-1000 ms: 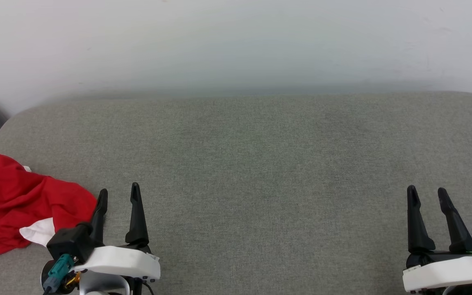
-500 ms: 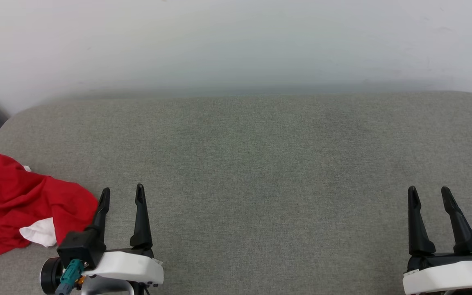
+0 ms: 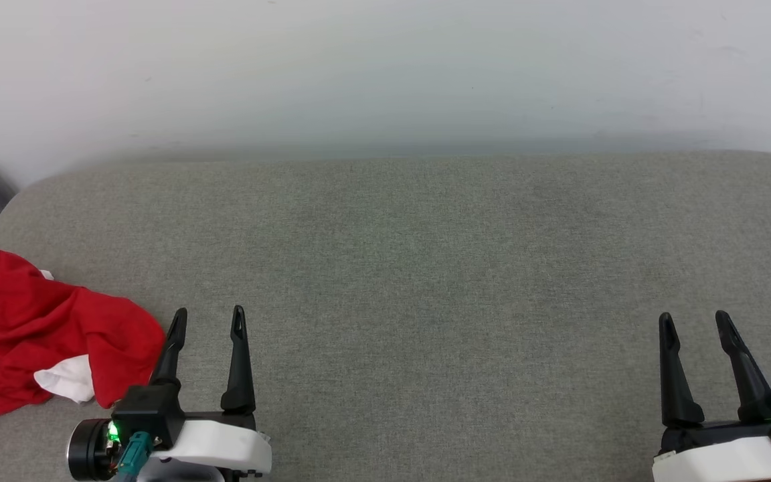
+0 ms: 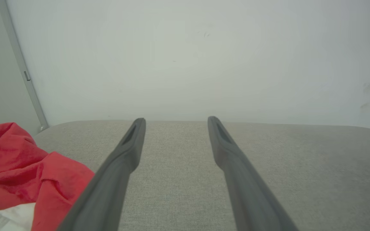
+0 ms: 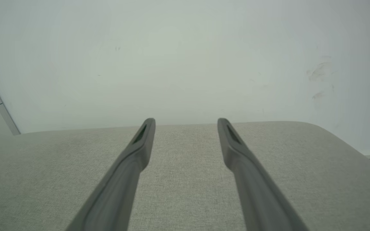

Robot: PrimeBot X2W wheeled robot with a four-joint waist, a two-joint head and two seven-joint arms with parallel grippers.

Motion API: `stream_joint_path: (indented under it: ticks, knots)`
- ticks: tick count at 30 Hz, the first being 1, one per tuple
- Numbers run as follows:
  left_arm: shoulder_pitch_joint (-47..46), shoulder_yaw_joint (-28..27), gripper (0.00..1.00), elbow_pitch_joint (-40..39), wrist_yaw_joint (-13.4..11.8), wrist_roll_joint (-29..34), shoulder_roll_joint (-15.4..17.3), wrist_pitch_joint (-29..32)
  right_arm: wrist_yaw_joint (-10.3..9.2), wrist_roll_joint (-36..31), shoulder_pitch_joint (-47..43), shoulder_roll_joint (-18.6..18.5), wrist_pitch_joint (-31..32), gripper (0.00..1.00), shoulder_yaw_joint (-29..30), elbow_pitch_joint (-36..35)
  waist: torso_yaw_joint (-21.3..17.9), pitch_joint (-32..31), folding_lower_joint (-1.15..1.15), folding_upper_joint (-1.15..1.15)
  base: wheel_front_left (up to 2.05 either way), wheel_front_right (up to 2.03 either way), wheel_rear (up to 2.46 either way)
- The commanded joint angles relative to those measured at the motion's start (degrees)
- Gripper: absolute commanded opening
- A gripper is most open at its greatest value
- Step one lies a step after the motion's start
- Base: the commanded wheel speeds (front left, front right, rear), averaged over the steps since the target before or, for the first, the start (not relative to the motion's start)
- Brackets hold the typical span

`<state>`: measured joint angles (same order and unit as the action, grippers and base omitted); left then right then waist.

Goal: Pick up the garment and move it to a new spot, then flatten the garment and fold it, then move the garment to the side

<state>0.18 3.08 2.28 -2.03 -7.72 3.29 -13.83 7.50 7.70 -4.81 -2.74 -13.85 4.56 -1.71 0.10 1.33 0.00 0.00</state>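
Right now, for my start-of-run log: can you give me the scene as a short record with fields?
garment: crumpled red heap, white patch showing, far left on cushion
surface: grey cushion against pale wall
left gripper: open, empty, beside garment's right edge
right gripper: open, empty, over bare cushion at far right
task stage: pickup not yet begun

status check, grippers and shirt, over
Left gripper open, empty, beside shirt. Right gripper open, empty. Shirt crumpled at left end of cushion. Nothing in the way.
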Motion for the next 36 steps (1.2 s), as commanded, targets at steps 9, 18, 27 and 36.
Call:
stream_joint_path:
  ticks: [9,18,27,36]
  knots:
    - [0.8,-0.5,1.0,0.1,0.2,4.1,-0.2,-1.2,-0.02,-3.1,-1.1,-0.2,-1.2,1.0,-0.3,-0.6,0.0,-0.1,0.0,0.0,0.0,0.0,0.0]
    - [1.1,-1.0,1.0,0.9,0.6,4.0,-0.4,-1.4,-0.02,-2.5,-0.9,-0.2,-1.4,1.0,-0.1,-0.5,0.0,-0.1,0.0,0.0,0.0,0.0,0.0]
    - [1.1,-1.2,1.0,1.4,0.7,3.4,-0.4,-1.4,-0.02,-0.2,-1.0,-0.2,-1.4,1.0,-0.4,-0.1,0.1,-0.1,0.0,0.0,0.0,0.0,0.0]
    - [1.2,-1.0,1.0,1.5,0.5,3.3,-0.4,-1.4,-0.02,0.1,-1.2,-0.2,-1.4,1.0,-0.7,0.1,0.1,-0.1,0.0,0.0,0.0,0.0,0.0]
